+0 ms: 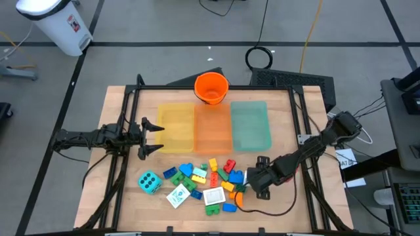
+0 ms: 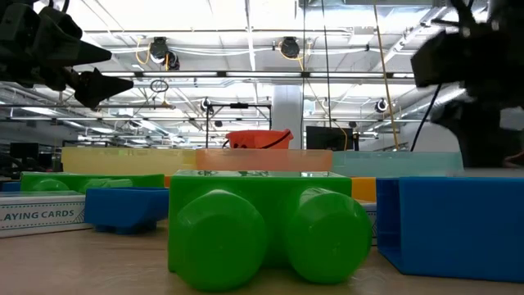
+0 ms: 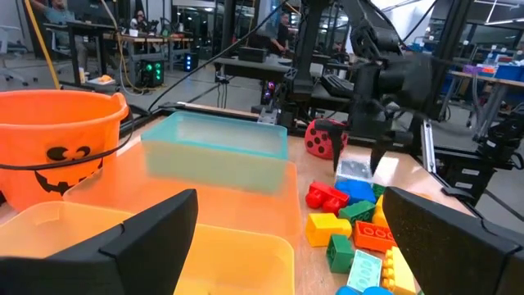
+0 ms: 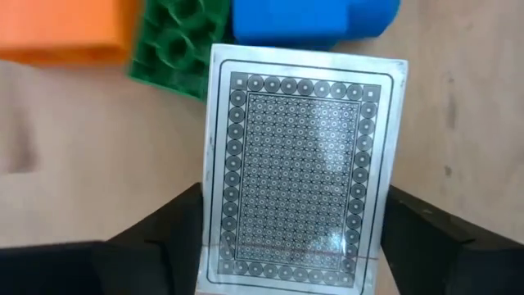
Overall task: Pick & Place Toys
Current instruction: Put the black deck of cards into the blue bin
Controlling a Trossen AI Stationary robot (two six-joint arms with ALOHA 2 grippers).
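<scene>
A heap of coloured bricks (image 1: 210, 176) lies at the table's near middle, with a teal die (image 1: 149, 182) to its left and two white card packs (image 1: 178, 195) (image 1: 214, 195) by it. A red die (image 3: 326, 139) sits behind my right arm. My right gripper (image 1: 249, 182) points steeply down at the heap's right edge, shut on a third card pack (image 4: 299, 156) with a patterned face. A green brick (image 4: 176, 49) and a blue brick (image 4: 311, 20) lie at that pack's far end. My left gripper (image 1: 161, 137) hangs open and level beside the yellow tray (image 1: 176, 128). My right gripper has the card pack between its two fingers (image 4: 168, 233), one against each long edge (image 4: 211, 221), near the pack's end closest to the wrist. The fingers come steeply from above. The pack lies patterned face up; whether it is off the table does not show.
Yellow, orange (image 1: 213, 128) and green (image 1: 251, 124) trays lie side by side across the table's middle, with an orange bucket (image 1: 211, 88) at the far edge. Bare wood lies left of the teal die and right of my right gripper. A big green brick (image 2: 266, 225) fills the low view.
</scene>
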